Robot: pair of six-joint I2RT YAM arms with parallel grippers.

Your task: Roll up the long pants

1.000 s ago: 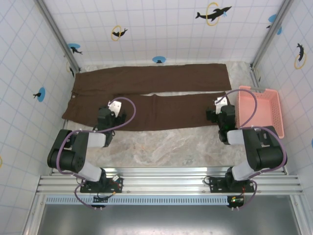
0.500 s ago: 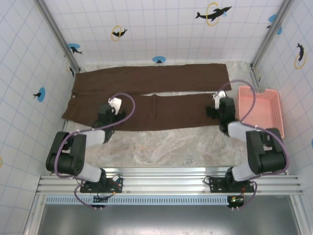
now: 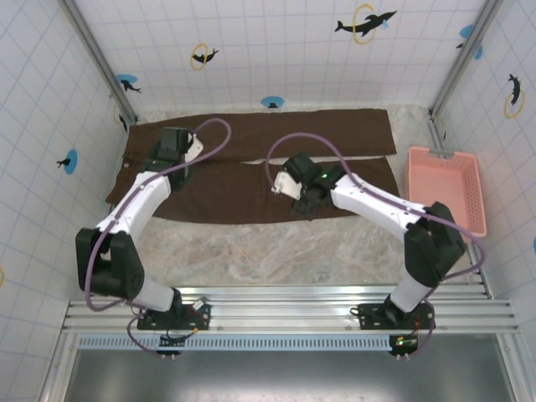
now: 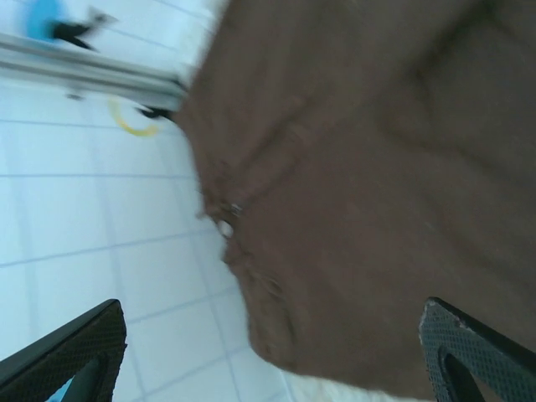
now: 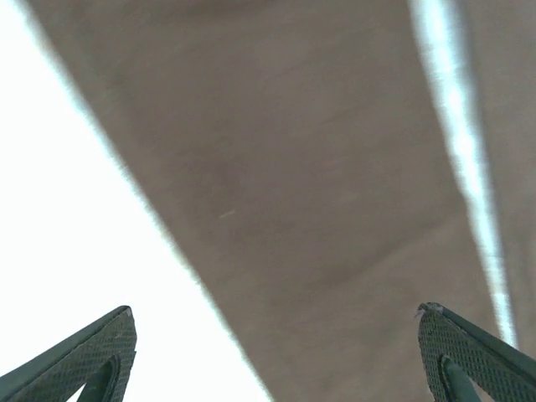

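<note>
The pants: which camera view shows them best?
The top external view: the pants lie spread flat, with both legs and the waist in sight. The left wrist view gives a blurred close-up of the waist edge; the right wrist view gives a stretch of plain cloth.

We see dark brown long pants (image 3: 276, 134), a pink basket (image 3: 448, 194), a beige marbled surface (image 3: 285, 251), and white gridded walls (image 3: 276, 50) bearing black dolphins (image 3: 356, 24).
</note>
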